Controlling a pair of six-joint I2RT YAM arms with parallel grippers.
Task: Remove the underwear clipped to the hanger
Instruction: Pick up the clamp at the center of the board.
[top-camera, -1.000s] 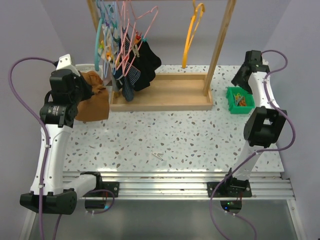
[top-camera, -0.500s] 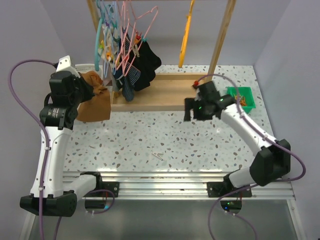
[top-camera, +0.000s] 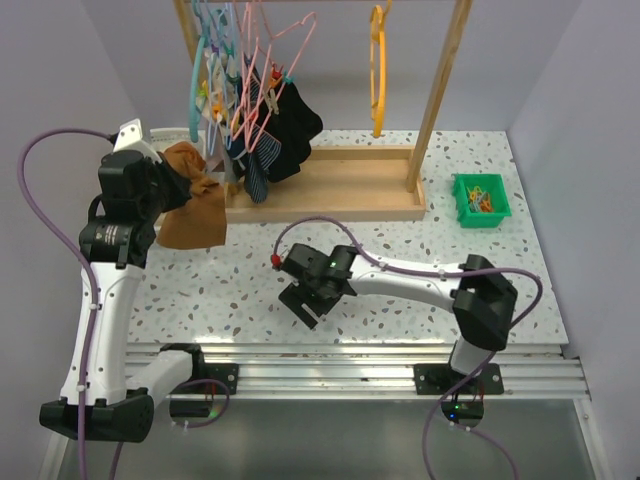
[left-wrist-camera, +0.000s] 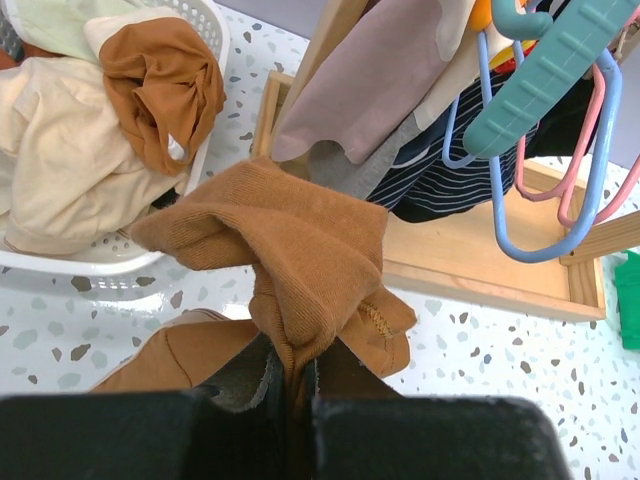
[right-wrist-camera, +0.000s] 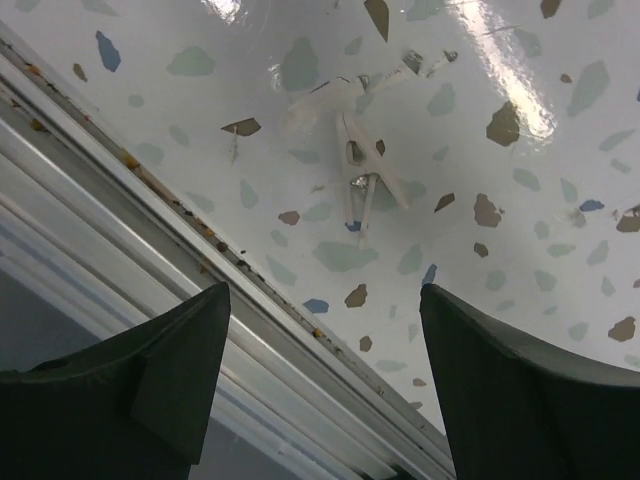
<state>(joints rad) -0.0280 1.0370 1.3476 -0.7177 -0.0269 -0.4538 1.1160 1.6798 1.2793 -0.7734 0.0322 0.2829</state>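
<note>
The underwear (top-camera: 292, 125) is seen hanging brown and limp from the left hand, near the left end of the wooden rack (top-camera: 438, 95). It is off its hanger, with a striped garment (top-camera: 257, 170) just beside it. Only the right hand is kept well apart from it.

The left hand (left-wrist-camera: 290, 400) is pressed together on a fold of the brown underwear (left-wrist-camera: 300, 260), which is pinched between the fingers and held above the bench (top-camera: 400, 260), just left of the rack's base. In the left wrist view a white basket (left-wrist-camera: 212, 55) is seen beyond the underwear, filled with cream and brown cloths.

The right hand (right-wrist-camera: 320, 330) is spread wide and turned down over the bench near its front edge, close to the metal rail (right-wrist-camera: 150, 200). A white clip (right-wrist-camera: 360, 170) is seen lying flat on the bench below and ahead of the spread fingers (right-wrist-camera: 510, 380); it is not touched.

An orange hanger (top-camera: 377, 70) is hung alone further right on the rack. A green bin (top-camera: 480, 197) holding coloured clips is set on the bench to the rack's right.
</note>
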